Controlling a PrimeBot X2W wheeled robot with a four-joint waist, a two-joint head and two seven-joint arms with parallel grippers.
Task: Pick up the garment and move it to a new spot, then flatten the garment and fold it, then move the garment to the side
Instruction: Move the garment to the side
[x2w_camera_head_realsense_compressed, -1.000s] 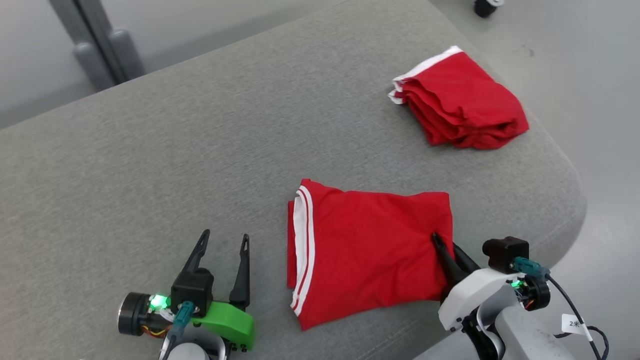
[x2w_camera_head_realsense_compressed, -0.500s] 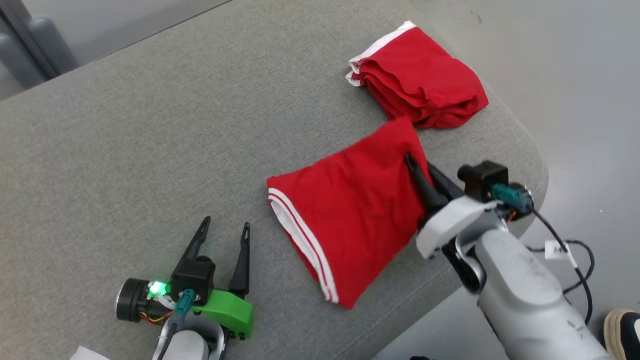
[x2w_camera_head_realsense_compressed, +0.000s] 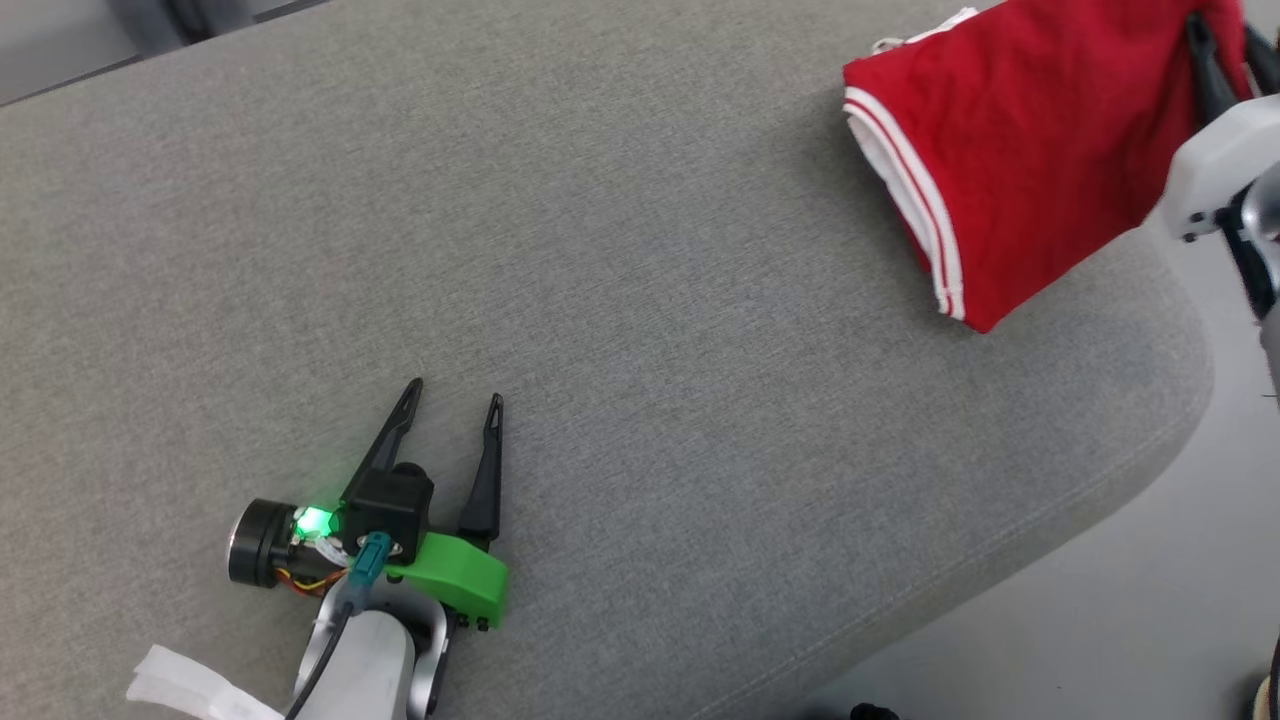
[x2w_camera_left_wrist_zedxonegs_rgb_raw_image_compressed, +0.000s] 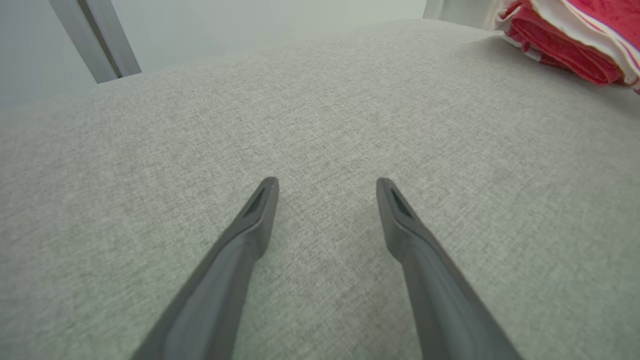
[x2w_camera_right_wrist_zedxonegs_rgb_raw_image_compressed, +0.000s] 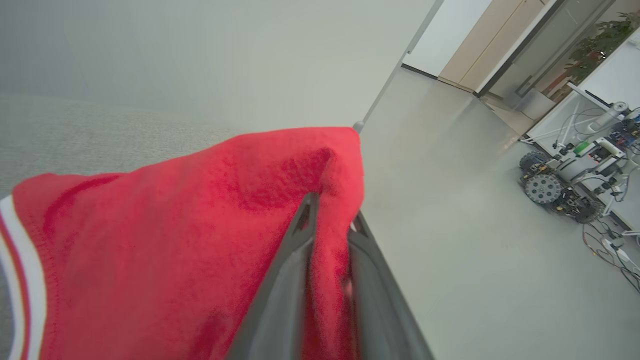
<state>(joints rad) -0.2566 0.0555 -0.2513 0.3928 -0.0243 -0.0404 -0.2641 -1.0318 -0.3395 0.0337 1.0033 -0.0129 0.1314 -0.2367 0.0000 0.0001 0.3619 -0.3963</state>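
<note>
Fingers (x2w_camera_right_wrist_zedxonegs_rgb_raw_image_compressed: 295, 260) of right gripper (x2w_camera_head_realsense_compressed: 1222, 32) pinch the garment's right edge, red cloth pressed between them. Grey cushion (x2w_camera_head_realsense_compressed: 620, 250) lies below. Garment (x2w_camera_head_realsense_compressed: 1010, 150): red, folded, white-striped hem facing left, held over the cushion's far right corner. Left gripper (x2w_camera_head_realsense_compressed: 455, 392): near left on the cushion, well apart from the garment, fingers spread wide.

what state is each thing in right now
red garment: folded, pinched at one edge
right gripper: jaws closed on the red garment
left gripper: jaws open, empty, over the grey cushion
second red garment: folded in a stack, lying on the grey cushion, not gripped
</note>
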